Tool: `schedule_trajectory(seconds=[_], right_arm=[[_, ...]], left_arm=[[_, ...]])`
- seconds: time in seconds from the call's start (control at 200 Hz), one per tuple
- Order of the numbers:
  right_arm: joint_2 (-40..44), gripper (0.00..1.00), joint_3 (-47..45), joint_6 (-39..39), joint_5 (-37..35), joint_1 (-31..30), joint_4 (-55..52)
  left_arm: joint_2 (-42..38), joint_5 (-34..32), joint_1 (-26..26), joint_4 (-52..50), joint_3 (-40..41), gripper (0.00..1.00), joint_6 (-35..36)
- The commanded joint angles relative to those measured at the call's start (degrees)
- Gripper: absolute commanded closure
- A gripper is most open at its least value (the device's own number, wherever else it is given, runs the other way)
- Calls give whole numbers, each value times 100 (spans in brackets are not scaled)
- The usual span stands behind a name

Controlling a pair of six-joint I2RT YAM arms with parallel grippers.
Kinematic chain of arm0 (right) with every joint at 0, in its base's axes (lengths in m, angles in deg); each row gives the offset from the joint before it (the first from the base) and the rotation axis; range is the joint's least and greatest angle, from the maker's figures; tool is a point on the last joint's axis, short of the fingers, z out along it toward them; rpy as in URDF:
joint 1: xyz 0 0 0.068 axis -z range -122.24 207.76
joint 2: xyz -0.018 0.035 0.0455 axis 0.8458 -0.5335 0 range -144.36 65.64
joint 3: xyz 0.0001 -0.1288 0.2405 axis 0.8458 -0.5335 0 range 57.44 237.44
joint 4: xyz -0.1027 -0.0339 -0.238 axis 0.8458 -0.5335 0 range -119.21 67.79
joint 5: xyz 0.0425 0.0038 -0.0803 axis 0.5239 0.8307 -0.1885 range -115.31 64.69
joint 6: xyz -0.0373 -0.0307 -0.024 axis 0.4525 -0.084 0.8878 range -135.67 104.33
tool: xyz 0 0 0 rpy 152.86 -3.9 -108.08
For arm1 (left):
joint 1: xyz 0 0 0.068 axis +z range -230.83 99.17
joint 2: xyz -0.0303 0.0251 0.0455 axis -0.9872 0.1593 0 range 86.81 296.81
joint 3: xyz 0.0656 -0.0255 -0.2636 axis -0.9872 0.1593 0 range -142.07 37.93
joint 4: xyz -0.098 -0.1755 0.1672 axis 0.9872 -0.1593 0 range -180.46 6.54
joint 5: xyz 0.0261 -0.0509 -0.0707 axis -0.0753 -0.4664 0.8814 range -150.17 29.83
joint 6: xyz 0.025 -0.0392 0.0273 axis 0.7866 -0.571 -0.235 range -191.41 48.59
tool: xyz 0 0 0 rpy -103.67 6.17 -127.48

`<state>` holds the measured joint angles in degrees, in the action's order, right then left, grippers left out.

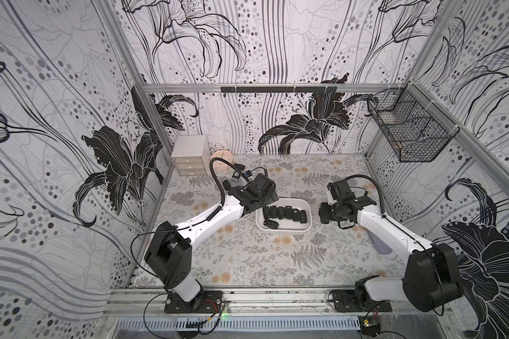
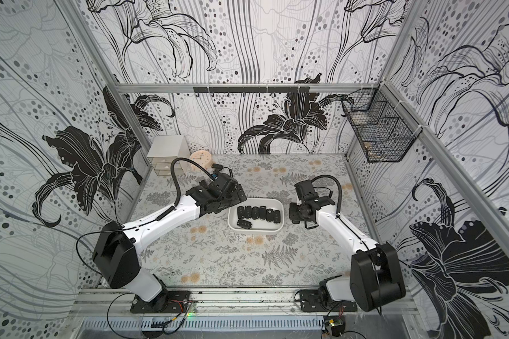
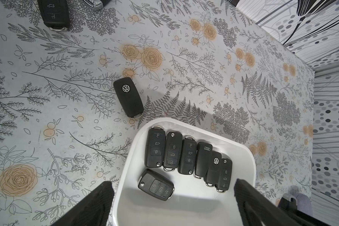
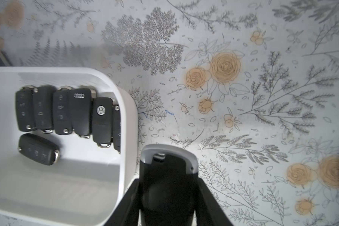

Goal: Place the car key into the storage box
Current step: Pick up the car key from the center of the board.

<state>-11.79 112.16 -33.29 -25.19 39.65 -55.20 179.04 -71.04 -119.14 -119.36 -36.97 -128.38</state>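
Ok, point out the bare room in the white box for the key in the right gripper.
Free: storage box floor along its near wall, from the lone fob to the side wall by the right gripper and its car key. Crowded: the far wall, six fobs side by side.

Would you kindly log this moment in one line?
right gripper: shut on car key, beside storage box | left gripper: open, above box

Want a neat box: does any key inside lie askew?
Yes. In the storage box, six keys form a row, but a seventh key lies crosswise beside it, and the row's last two overlap.
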Motion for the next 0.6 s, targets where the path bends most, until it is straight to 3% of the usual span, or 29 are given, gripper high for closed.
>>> schedule_trajectory(seconds=[0.0, 0.245, 0.596], right_arm=[[81, 61, 294, 445, 107, -155, 34], [-485, 61, 796, 1412, -329, -988, 174], [-1629, 61, 1134, 2351, -789, -1724, 337]], left_arm=[[-238, 4, 66, 153, 151, 1, 133], [-551, 11, 122, 180, 454, 1, 139], [-1158, -62, 152, 233, 1033, 1, 113]])
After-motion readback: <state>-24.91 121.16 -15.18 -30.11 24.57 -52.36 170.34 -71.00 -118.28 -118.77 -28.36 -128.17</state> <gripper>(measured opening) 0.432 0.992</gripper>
